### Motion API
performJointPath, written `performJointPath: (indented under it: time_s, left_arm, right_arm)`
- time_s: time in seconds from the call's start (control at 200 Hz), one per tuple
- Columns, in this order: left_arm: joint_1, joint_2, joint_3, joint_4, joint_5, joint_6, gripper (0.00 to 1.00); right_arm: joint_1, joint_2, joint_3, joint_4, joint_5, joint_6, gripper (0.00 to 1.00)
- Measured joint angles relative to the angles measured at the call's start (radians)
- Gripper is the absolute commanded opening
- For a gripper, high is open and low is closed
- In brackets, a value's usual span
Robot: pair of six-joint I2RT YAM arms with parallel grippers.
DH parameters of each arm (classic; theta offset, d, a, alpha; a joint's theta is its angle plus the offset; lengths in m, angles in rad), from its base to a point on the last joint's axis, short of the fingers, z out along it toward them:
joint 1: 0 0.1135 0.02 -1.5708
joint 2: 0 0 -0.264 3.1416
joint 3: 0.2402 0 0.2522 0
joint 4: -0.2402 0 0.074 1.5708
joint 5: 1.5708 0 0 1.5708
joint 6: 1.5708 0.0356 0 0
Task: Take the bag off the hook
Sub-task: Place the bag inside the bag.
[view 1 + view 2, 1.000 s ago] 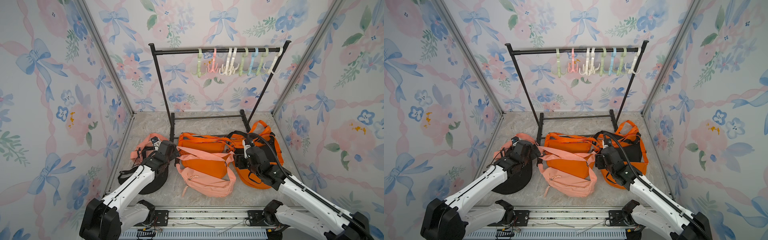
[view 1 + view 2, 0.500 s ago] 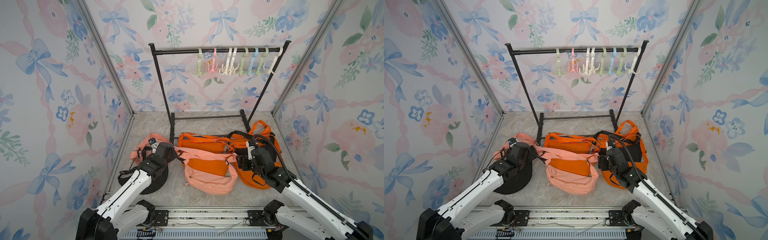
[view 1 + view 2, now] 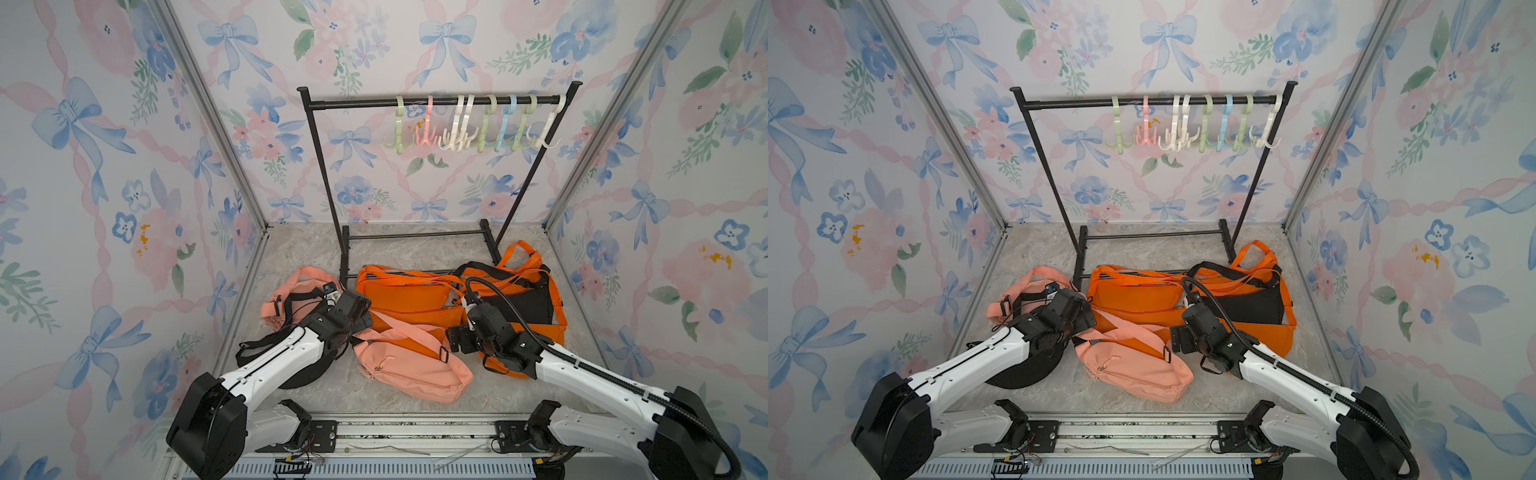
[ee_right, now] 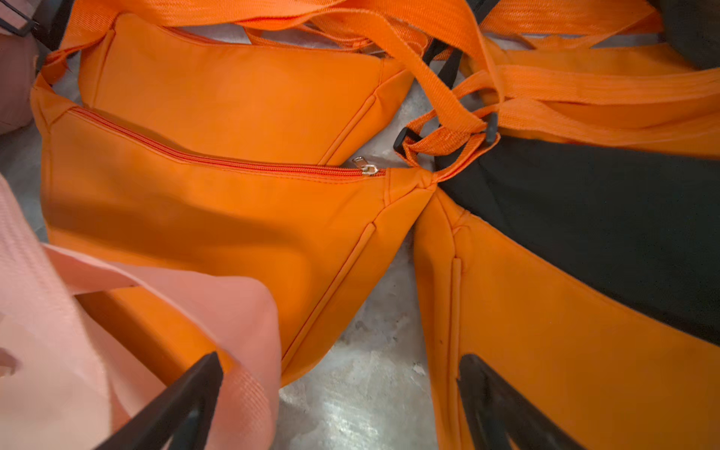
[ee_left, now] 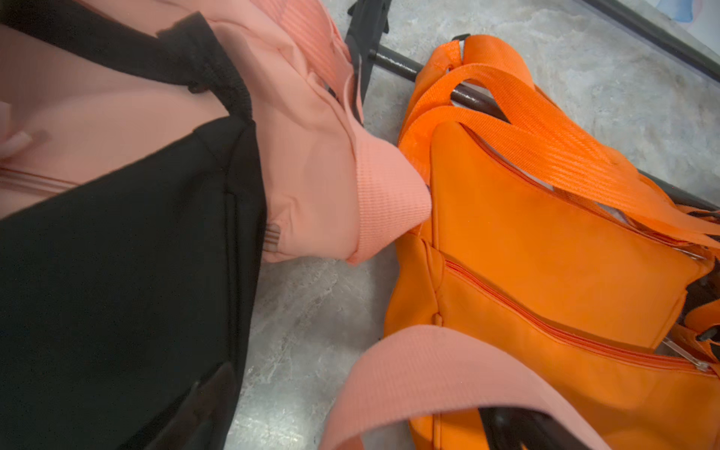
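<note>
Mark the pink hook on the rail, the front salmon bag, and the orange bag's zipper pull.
pink hook (image 3: 428,122): in a top view, on its straight stem.
salmon bag (image 3: 411,370): in a top view, on the middle of the pouch.
zipper pull (image 4: 365,166): right wrist view, on the metal tab.

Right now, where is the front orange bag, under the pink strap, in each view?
In a top view: orange bag at scene centre.
In a top view: orange bag, same spot.
Left wrist: orange bag across bare floor from the black bag.
Right wrist: orange bag fills the middle, zip across it.
Shared landmark: pink strap lying across it.
</note>
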Motion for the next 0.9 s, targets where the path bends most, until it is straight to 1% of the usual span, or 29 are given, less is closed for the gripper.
performJointPath:
  time_s: [0.17,0.32,0.365,0.39,0.48,0.52,0.555,0.645,0.665,0.69,0.815,0.855,0.9]
  left_arm:
    - [-0.005,0.003,0.042,0.002,0.007,0.0,0.98]
    - [-0.005,-0.005,0.06,0.0,0.014,0.005,0.98]
    - [-0.004,-0.013,0.065,0.0,0.018,0.008,0.98]
    - [-0.004,-0.017,0.067,0.0,0.022,0.01,0.98]
    - [-0.003,-0.033,0.074,0.0,0.038,0.013,0.98]
    - [-0.002,-0.039,0.077,0.0,0.048,0.015,0.98]
    - [0.003,-0.044,0.079,0.0,0.059,0.016,0.98]
    - [0.024,-0.058,0.08,0.0,0.093,0.016,0.98]
    - [0.029,-0.061,0.08,0.0,0.098,0.016,0.98]
    - [0.037,-0.066,0.08,0.0,0.107,0.016,0.98]
    - [0.063,-0.079,0.08,0.0,0.137,0.017,0.98]
    - [0.068,-0.079,0.08,0.0,0.148,0.016,0.98]
    - [0.068,-0.077,0.08,0.0,0.158,0.017,0.94]
  right_arm:
    - [-0.001,0.033,0.071,-0.019,-0.001,-0.006,0.97]
    - [-0.008,-0.008,0.17,-0.041,-0.024,-0.029,0.97]
    - [-0.008,-0.016,0.207,-0.051,-0.035,-0.033,1.0]
    - [-0.008,-0.016,0.229,-0.054,-0.045,-0.035,0.98]
    - [-0.006,0.014,0.311,-0.046,-0.093,-0.038,0.83]
    - [-0.003,0.042,0.346,-0.032,-0.124,-0.04,0.74]
    - [0.002,0.075,0.375,-0.012,-0.157,-0.041,0.6]
    - [0.024,0.167,0.433,0.037,-0.238,-0.022,0.16]
    - [0.032,0.187,0.443,0.048,-0.256,-0.021,0.08]
    - [0.041,0.211,0.455,0.059,-0.275,-0.016,0.01]
    - [0.102,0.341,0.519,0.114,-0.385,0.0,0.0]
    - [0.123,0.382,0.539,0.137,-0.427,0.007,0.08]
    - [0.141,0.423,0.557,0.167,-0.471,0.024,0.09]
